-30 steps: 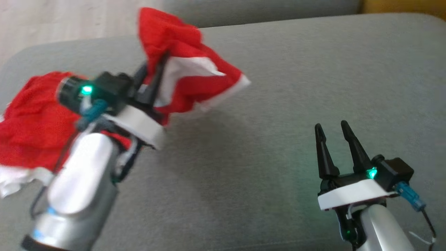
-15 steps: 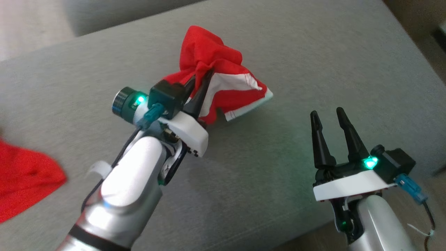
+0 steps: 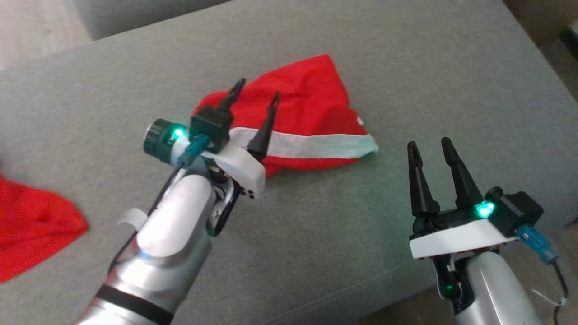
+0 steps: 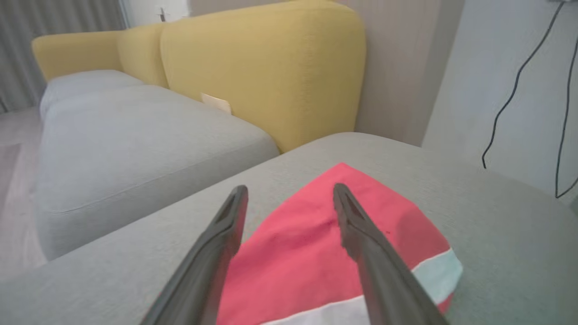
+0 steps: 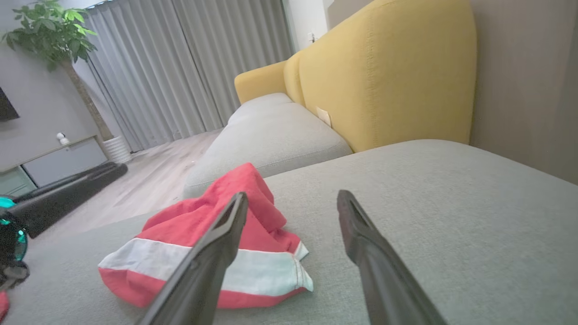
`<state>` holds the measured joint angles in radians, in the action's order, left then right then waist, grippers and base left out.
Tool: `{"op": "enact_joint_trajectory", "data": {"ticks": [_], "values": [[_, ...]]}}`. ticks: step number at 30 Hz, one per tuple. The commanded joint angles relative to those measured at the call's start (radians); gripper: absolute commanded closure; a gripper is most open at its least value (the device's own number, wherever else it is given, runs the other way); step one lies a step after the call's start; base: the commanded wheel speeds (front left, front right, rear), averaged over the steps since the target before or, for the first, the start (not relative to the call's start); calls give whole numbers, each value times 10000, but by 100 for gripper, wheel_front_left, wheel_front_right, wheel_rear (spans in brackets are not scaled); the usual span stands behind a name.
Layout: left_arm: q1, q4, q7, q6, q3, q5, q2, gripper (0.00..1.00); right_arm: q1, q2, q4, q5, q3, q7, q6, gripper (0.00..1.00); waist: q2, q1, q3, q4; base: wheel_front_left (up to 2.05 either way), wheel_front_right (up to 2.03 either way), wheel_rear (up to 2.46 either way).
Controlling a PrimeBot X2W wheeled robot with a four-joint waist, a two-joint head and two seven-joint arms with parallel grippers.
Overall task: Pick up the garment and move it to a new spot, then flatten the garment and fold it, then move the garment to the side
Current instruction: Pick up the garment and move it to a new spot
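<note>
Red fabric garment with a white band (image 3: 311,113): lies crumpled in a loose heap near the middle of the grey upholstered sofa seat (image 3: 429,58), free of both hands. Left hand (image 3: 257,90): fingers spread wide, nothing between them, poised over the garment's near-left edge (whether the tips touch the cloth I cannot tell). Right hand (image 3: 429,144): fingers apart, empty, off to the garment's right and clear of it. Judgement: the placing step looks done, so flattening is the step in hand. To do it well, I would have each hand take one end of the white band, which reads as a hem and is the plainest straight edge on offer. The two ends should then be drawn apart low over the seat, so the tucked-under layers slide out rather than bunch. Pinch shallow: the seat fabric looks soft and will likely give, and a deep bite could catch upholstery along with the cloth. The raised red fold at the far side is best smoothed last. Surface: woven grey, matte; a second red cloth (image 3: 31,225) lies well apart at the left edge of the head view. Room: mustard-yellow padded backrest (image 5: 384,67) behind the seat, grey curtains (image 5: 180,67), a potted green plant (image 5: 49,31), pale wood floor (image 5: 158,180), black cables (image 4: 510,99) hanging on the wall.
</note>
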<state>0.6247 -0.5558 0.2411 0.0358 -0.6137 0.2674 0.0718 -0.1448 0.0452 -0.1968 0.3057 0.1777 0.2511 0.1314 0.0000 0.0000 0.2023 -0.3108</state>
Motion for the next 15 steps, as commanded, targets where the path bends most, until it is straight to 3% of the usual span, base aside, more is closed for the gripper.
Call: {"op": "enact_joint_trajectory", "data": {"ticks": [1,15], "values": [[419,355,131,97,481,43,231,0,-203,50,312,-122,164,107,-7,0,0,0,-228,446,0,0,0],[-2322,3157,204,662,1933,-184,1225,0,314,50,-4,-672,-346,107,-7,0,0,0,-1215,2461,0,0,0]]}}
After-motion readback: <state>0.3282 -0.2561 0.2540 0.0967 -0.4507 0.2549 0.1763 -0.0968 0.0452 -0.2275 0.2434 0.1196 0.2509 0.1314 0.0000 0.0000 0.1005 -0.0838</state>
